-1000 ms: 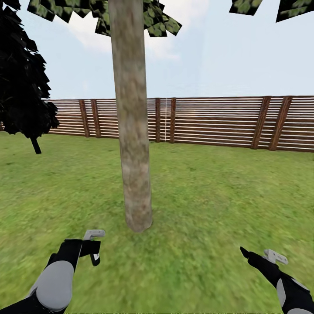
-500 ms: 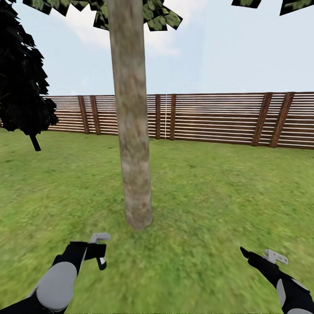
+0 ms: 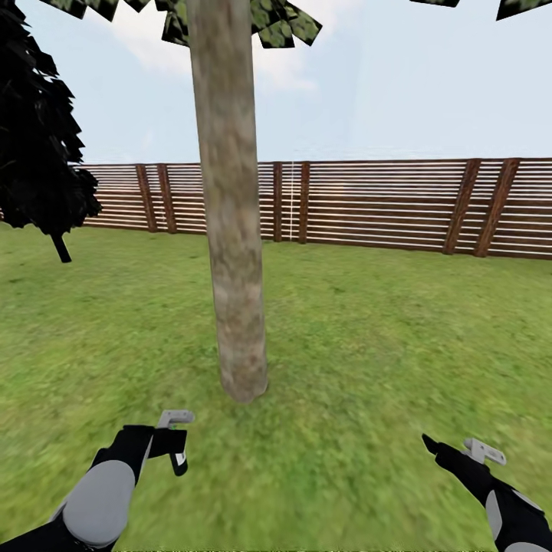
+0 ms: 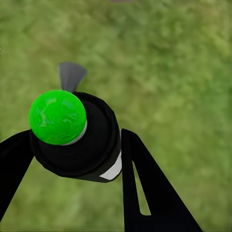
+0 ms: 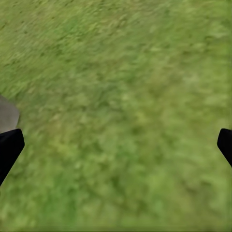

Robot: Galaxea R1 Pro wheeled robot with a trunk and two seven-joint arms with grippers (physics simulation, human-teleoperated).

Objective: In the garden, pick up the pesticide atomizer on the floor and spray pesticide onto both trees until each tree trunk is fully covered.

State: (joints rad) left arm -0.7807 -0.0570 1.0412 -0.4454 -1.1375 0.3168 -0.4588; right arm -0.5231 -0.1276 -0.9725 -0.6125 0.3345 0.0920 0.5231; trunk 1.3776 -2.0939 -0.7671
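A thick grey-brown tree trunk [image 3: 234,230] rises from the lawn just ahead, with blocky green leaves at its top. My left gripper [image 3: 175,447] hangs low in front of the trunk's base, shut on the pesticide atomizer [image 3: 179,458]. In the left wrist view the atomizer [image 4: 92,145] is a dark bottle with a green top and a white label patch, held between the two black fingers [image 4: 150,193]. My right gripper [image 3: 441,452] is low at the right, open over grass, its fingertips [image 5: 9,145] far apart. Leaves of another tree [image 3: 521,6] show at the upper right.
A brown slatted wooden fence [image 3: 383,203] bounds the lawn at the back. A dark, column-shaped leafy tree [image 3: 38,138] stands at the far left. Grass [image 3: 383,345] stretches to the right of the trunk.
My left gripper has shifted a little to the right and lower with the atomizer. The head view has moved slightly. The right arm has stayed put.
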